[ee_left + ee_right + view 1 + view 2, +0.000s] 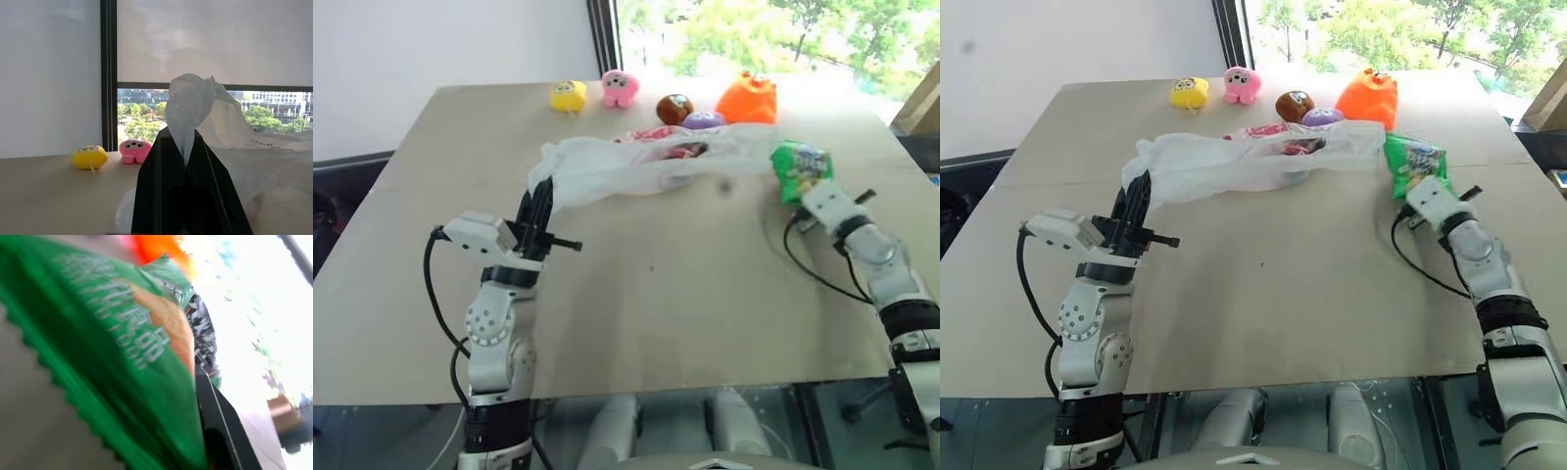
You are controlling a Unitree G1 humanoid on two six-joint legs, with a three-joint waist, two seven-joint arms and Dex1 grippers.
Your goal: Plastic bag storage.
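1. Left gripper (540, 193) is raised above the table (636, 294), its black fingers (161, 161) pressed together on a bunched corner of the plastic bag (636, 162).
2. From that pinched corner the translucent white bag stretches across the far middle of the table towards the robot's right, sagging onto the surface; red printing shows through the film near its middle.
3. Right gripper (1417, 186) is at the green chips packet (800, 168), which sits at the bag's right end; the right wrist view has the packet lying against one black finger (220, 416), and the jaws are closed on it.
4. Along the far edge of the table sits a row of soft toys: a yellow toy (568, 95), a pink toy (620, 87), a brown toy (674, 108), a purple toy (703, 120) and a larger orange toy (748, 99).
5. Purple and orange toys lie just behind the bag; the yellow and pink ones stand apart from it.
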